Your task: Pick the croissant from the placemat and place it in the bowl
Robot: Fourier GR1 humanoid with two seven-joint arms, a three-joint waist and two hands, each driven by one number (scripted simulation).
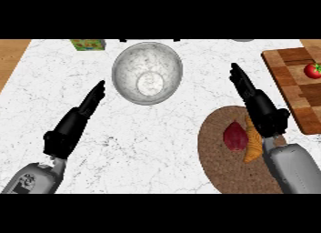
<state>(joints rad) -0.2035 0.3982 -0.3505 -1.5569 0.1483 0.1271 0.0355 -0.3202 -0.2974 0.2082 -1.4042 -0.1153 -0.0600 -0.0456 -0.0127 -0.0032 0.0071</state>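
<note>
Head view, only one I've got. Landmark is the bowl (147, 73), grey, sitting at the far middle of the white marble counter (142, 145).

Nearer me and right of the bowl lies the round brown placemat (216, 154). On it the croissant (253, 144), orange-tan, partly hidden under my right wrist, with a dark red onion-like thing (235, 136) just beside it on the bowl side.

My right hand (257, 98) hangs right of the bowl, over the placemat's far edge, fingers straight and pointing away, holding nothing. My left hand (75, 120) is left of the bowl and nearer me, fingers also straight, holding nothing.

Far right of the bowl: a wooden cutting board (303, 98) with a tomato (314, 71). Just left of the bowl at the back edge, a small green box (88, 44).

Step, as I judge it: the reach, croissant not yet picked. The hand seems past it. Next I'd pull the right hand back toward me, lower it, and curl round the croissant without nudging the red thing.
</note>
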